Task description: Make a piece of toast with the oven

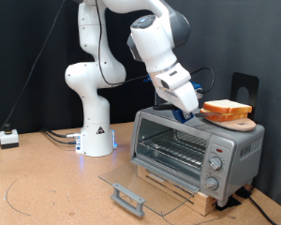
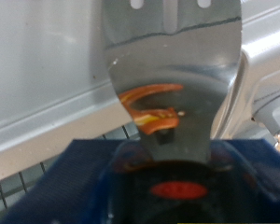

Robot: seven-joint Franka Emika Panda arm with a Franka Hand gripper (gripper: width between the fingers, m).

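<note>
Hovering atop the oven [image 1: 192, 145], the pincer [image 1: 184, 114], gripping a spatula, flanks the toast [image 1: 225, 107].

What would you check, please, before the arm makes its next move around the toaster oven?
1. Oven door open: ok, the glass door lies folded down flat in front.
2. Rack free: ok, the wire rack shows nothing on it.
3. Piece of toast located: ok, it sits on the wooden board on top of the oven.
4. Gripper position: ok, above the oven top, beside the board.
5. Gripper holding a tool: ok, a metal spatula blade extends from it in the wrist view.
6. Spatula under the toast: cannot tell.
</note>
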